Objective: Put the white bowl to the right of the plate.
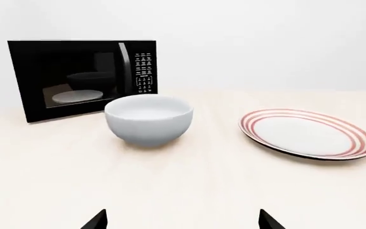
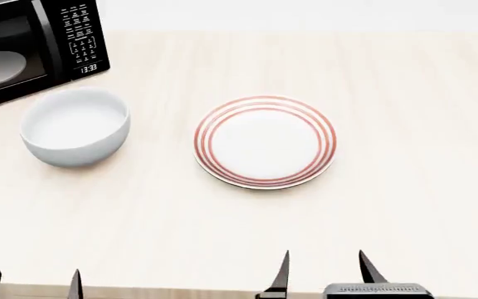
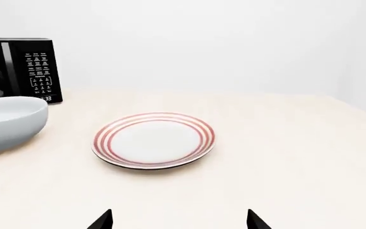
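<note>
The white bowl (image 2: 75, 126) stands upright on the table, left of the plate (image 2: 265, 141) and just in front of the microwave. The plate, flat with red rings round its rim, lies near the table's middle; it also shows in both wrist views as the plate (image 1: 307, 133) and the plate (image 3: 154, 140). The bowl (image 1: 148, 119) is straight ahead of my left gripper (image 2: 32, 284), which is open and empty near the front edge. My right gripper (image 2: 323, 272) is open and empty too, in front of the plate. The bowl (image 3: 5, 122) is partly cut off in the right wrist view.
A black microwave (image 2: 23, 47) stands at the back left, door shut, a pale dish visible through its glass. The light wooden table (image 2: 422, 124) stretches bare to the right of the plate. A white wall lies behind.
</note>
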### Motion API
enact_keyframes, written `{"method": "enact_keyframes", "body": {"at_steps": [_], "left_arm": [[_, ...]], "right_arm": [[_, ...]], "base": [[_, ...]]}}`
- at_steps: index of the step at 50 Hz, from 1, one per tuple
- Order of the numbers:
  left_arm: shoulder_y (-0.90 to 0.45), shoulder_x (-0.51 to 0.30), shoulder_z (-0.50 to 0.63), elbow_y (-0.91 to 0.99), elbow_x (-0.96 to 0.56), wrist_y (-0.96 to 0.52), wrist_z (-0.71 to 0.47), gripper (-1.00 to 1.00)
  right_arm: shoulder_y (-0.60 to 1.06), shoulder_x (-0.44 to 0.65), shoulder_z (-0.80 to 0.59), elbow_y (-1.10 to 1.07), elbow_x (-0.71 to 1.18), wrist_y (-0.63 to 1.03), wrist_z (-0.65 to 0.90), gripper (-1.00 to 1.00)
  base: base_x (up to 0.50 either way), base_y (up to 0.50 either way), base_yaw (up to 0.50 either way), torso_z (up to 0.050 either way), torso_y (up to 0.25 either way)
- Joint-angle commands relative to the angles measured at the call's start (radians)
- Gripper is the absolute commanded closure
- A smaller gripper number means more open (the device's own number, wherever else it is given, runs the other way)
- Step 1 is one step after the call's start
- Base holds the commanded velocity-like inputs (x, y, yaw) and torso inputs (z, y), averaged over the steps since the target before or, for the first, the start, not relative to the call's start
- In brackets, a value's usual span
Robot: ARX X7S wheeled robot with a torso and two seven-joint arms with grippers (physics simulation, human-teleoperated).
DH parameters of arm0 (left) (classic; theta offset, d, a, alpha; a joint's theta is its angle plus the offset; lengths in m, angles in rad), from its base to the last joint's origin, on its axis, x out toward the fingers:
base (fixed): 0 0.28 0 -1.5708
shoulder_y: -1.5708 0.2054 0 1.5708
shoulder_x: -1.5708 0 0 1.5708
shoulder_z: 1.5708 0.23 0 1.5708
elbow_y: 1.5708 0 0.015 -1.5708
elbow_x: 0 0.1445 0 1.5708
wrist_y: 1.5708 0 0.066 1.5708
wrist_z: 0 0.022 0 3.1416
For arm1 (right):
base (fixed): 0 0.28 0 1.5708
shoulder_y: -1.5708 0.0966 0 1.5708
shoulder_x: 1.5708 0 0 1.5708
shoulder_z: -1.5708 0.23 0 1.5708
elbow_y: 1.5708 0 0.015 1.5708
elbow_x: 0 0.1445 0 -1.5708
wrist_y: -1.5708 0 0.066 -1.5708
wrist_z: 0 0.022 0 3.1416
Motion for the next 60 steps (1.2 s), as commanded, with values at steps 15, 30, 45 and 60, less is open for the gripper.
{"method": "enact_keyframes", "body": {"at_steps": [15,30,45,60], "left_arm": [[-0.116,-0.058,-0.012,0.322,-0.065,-0.317,-0.078,-1.00],[-0.113,-0.071,-0.011,0.356,-0.084,-0.331,-0.096,-1.00],[-0.114,-0.080,-0.004,0.352,-0.093,-0.323,-0.112,-1.00],[-0.111,-0.090,0.001,0.347,-0.104,-0.317,-0.124,-1.00]], "right_arm": [[0.151,0.063,0.023,-0.435,0.101,0.380,0.000,-1.00],[0.176,0.068,0.053,-0.459,0.141,0.423,0.013,-1.00],[0.183,0.066,0.072,-0.424,0.183,0.424,0.010,-1.00],[0.178,0.078,0.061,-0.415,0.188,0.404,0.020,-1.00]], "base": [[0.26,0.03,0.00,0.000,0.000],[0.50,0.13,0.00,0.000,0.000],[0.50,0.15,0.00,0.000,0.000],[0.50,0.00,0.00,0.000,0.001]]}}
